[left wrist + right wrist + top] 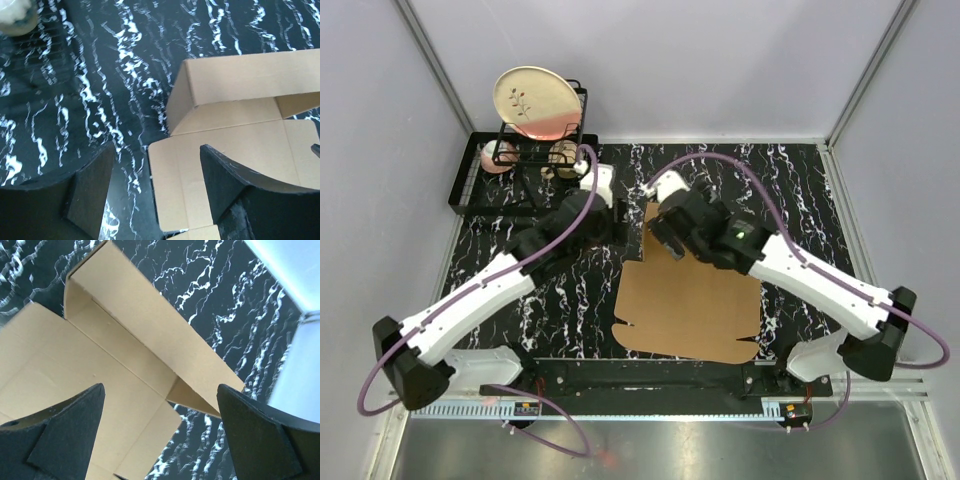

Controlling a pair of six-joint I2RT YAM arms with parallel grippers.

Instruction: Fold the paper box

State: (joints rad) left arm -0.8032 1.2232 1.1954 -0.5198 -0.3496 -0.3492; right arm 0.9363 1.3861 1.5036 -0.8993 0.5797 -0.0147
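Box point(690, 305) is laid on worktop point(570, 300), far flap raised; left end effector point(156, 150) and right end effector point(161, 387) are held wide, empty.

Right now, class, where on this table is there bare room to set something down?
Bare table lies in the far right corner, beyond the right arm, and between the left arm and the cardboard sheet. It is crowded by the dish rack and at the sheet's far edge, where both arms meet.
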